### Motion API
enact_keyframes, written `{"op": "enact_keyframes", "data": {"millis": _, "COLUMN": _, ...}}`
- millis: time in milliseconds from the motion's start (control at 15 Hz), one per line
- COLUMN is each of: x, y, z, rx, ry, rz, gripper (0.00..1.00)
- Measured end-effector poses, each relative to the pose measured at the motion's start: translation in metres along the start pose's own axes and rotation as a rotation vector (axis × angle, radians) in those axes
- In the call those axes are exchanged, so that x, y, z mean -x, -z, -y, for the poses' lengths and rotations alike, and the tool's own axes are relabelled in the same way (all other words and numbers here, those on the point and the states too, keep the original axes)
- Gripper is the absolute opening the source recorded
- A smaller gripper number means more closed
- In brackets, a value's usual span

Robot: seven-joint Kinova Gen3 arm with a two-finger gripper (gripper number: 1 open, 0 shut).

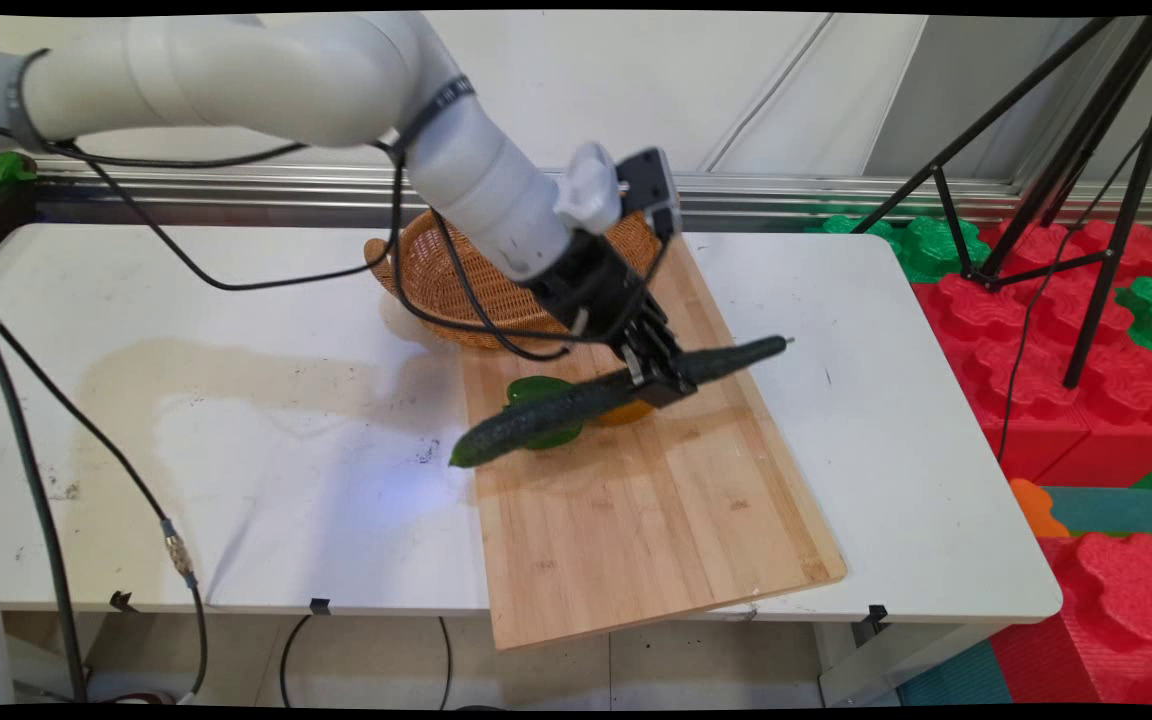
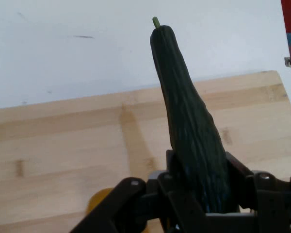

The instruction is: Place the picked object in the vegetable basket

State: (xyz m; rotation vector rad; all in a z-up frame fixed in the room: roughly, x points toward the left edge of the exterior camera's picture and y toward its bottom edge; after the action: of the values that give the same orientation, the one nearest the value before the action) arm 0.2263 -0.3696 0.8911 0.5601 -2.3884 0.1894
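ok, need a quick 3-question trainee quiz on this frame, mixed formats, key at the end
1. True or false: the claw is shut on the cucumber.
2. What lies on the board under the cucumber? A) a green pepper and an orange thing B) a knife C) a bowl
3. Fill in: behind the board stands a wicker ____.

Key:
1. True. The cucumber is gripped nearer its stem end and held above the board.
2. A. The green pepper and the orange thing lie partly hidden beneath it.
3. basket.
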Motion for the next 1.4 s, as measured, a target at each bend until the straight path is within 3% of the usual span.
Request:
{"op": "enact_keyframes", "data": {"millis": 400, "x": 0.004, "y": 0.055, "z": 0.015, "rx": -0.051, "ry": -0.020, "rz": -0.040, "gripper": 0.00}}
{"op": "enact_keyframes", "data": {"millis": 867, "x": 0.020, "y": 0.107, "z": 0.050, "rx": -0.149, "ry": -0.033, "rz": -0.051, "gripper": 0.00}}
{"op": "enact_keyframes", "data": {"millis": 1400, "x": 0.038, "y": 0.128, "z": 0.102, "rx": -0.254, "ry": -0.071, "rz": -0.045, "gripper": 0.00}}
